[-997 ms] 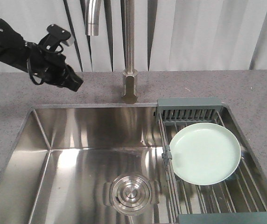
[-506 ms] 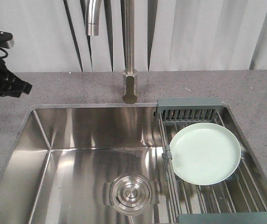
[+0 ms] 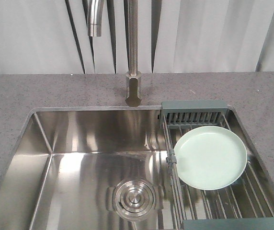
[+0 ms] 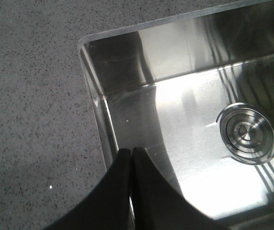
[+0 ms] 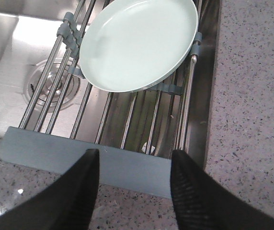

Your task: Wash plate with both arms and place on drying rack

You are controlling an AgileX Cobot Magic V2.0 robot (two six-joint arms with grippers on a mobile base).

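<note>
Plate (image 3: 210, 157), pale mint-green and glossy, lying face-up on the steel bars of the drying rack (image 3: 194, 106), which spans the right end of the sink (image 3: 79, 139); nothing touching the plate from above. Rack end pieces of dull grey-green plastic at far and near ends, with a slotted section just behind the plate's far rim. Sink basin of brushed steel to the left of the rack, round drain (image 3: 134, 197) in its floor, part of it under the rack's left bars as shown in the right wrist view. Faucet (image 3: 133, 52) rising from the speckled grey countertop (image 3: 41, 91) behind the basin, spout curving over to the left. Left gripper (image 4: 131, 158), in the left wrist view, with both black fingers pressed together and nothing between them, moving above the sink's left edge where rim meets countertop. Right gripper (image 5: 132, 165), in the right wrist view, with fingers (image 5: 86, 177) spread wide apart and holding nothing, hanging over the rack's near end piece, plate (image 5: 139, 40) well beyond the fingertips. In the front view, only small dark slivers at the left and lower right edges.
</note>
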